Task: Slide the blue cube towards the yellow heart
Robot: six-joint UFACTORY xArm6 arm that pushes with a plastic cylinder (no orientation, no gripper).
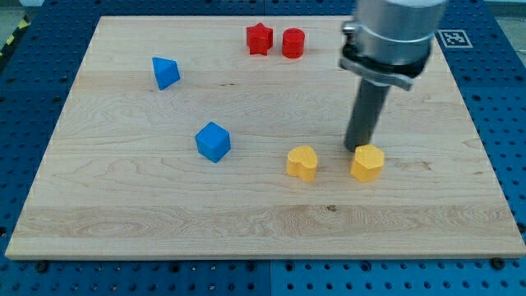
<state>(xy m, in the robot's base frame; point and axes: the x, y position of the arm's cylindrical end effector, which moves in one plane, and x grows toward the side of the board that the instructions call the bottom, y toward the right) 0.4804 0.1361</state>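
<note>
The blue cube (213, 141) lies on the wooden board (123, 205), left of centre. The yellow heart (302, 162) lies to its right, a little lower in the view, with a gap between them. My tip (358, 149) is at the end of the dark rod, to the right of the yellow heart. It stands just above a yellow hexagonal block (366, 164), touching or almost touching its top edge. The tip is far to the right of the blue cube.
A blue triangular block (165, 73) lies at the upper left. A red star (259, 39) and a red cylinder (292, 43) sit side by side near the top edge. The arm's grey body (393, 37) hangs over the board's upper right.
</note>
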